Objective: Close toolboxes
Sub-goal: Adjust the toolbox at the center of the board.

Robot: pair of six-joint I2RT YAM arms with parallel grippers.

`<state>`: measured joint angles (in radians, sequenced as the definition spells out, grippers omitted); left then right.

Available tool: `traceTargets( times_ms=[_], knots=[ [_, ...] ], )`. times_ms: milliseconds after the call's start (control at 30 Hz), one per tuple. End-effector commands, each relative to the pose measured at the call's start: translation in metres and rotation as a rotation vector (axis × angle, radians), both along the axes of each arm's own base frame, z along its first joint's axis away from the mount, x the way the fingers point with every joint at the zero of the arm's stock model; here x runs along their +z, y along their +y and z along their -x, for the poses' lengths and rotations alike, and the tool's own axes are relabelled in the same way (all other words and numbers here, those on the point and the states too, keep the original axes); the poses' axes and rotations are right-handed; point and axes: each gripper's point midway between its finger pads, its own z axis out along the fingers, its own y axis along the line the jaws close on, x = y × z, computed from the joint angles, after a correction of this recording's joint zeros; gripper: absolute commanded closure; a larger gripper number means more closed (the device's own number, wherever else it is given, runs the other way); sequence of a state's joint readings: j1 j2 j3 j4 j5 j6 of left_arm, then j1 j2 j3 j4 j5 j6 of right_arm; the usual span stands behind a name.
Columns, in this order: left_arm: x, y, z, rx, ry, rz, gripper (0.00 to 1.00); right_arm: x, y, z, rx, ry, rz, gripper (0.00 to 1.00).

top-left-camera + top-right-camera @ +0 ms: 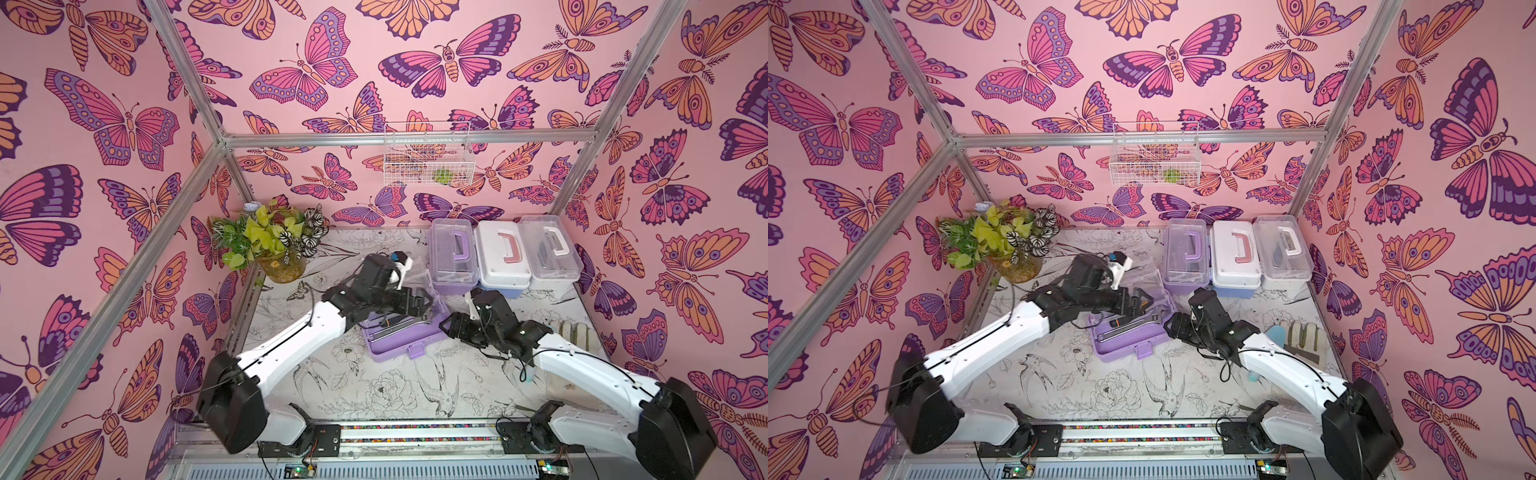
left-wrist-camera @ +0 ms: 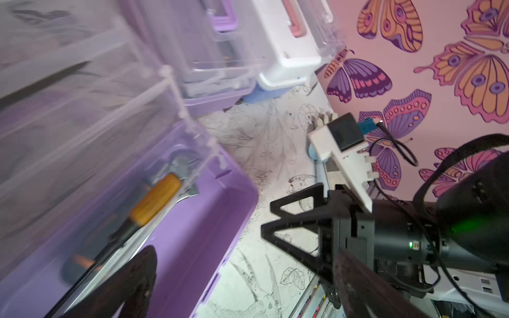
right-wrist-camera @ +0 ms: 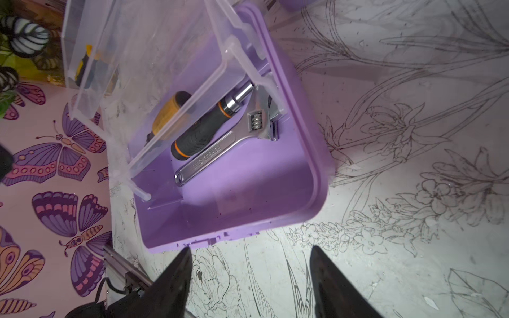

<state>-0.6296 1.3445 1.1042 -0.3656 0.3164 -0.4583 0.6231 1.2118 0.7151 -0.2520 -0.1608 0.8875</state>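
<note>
Left gripper (image 1: 1142, 302) spread wide at the raised clear lid (image 2: 68, 96) of the open lilac plastic toolbox (image 3: 248, 192) mid-table, gripping nothing, I think, through the blur, placed to swing it shut. Right gripper (image 3: 250, 249) sits beside it, parted and empty.

A potted plant (image 1: 266, 237) and gloves (image 1: 1304, 337) sit on the table (image 1: 374, 399); a wire basket (image 1: 428, 154) hangs above.

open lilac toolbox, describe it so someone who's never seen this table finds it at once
On the flower-sketched table, find the row of three closed toolboxes at its far edge. Just in front of that row lies the open lilac toolbox. Unlike those, its clear lid is swung up and an adjustable wrench shows inside.
</note>
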Motion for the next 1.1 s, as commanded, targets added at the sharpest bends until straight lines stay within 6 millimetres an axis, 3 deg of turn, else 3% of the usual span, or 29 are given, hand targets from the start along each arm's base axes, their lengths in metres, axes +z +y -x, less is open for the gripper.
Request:
traceTargets(
  times_ms=[0, 67, 233, 467, 600, 633, 767, 900, 1067],
  knots=[
    [-0.016, 0.044, 0.022, 0.047, 0.054, -0.055, 0.0, -0.003, 0.001, -0.005, -0.021, 0.011, 0.089, 0.31],
    [-0.016, 0.062, 0.033, 0.066, 0.05, -0.075, 0.0, -0.007, 0.012, -0.008, -0.018, 0.012, 0.105, 0.31],
    [-0.019, 0.077, 0.061, 0.071, 0.089, -0.047, 0.01, -0.027, 0.032, -0.014, 0.011, 0.065, 0.187, 0.31],
    [-0.018, 0.094, 0.073, 0.117, 0.065, -0.045, 0.01, -0.054, 0.047, -0.011, 0.074, 0.156, 0.293, 0.34],
    [-0.017, 0.098, 0.071, 0.121, 0.055, -0.062, 0.01, -0.03, 0.041, -0.013, 0.078, 0.084, 0.323, 0.34],
    [-0.018, 0.098, 0.069, 0.122, 0.057, -0.067, 0.01, -0.011, 0.037, -0.014, 0.07, 0.04, 0.328, 0.34],
    [-0.024, 0.099, 0.065, 0.123, 0.071, -0.09, 0.0, 0.025, 0.005, -0.008, 0.022, -0.02, 0.435, 0.35],
    [-0.027, 0.102, 0.063, 0.133, 0.064, -0.107, 0.0, 0.011, -0.016, 0.009, -0.036, 0.009, 0.445, 0.37],
    [-0.023, 0.102, 0.056, 0.131, 0.053, -0.114, 0.0, -0.007, 0.004, 0.005, -0.031, 0.042, 0.368, 0.39]
  ],
)
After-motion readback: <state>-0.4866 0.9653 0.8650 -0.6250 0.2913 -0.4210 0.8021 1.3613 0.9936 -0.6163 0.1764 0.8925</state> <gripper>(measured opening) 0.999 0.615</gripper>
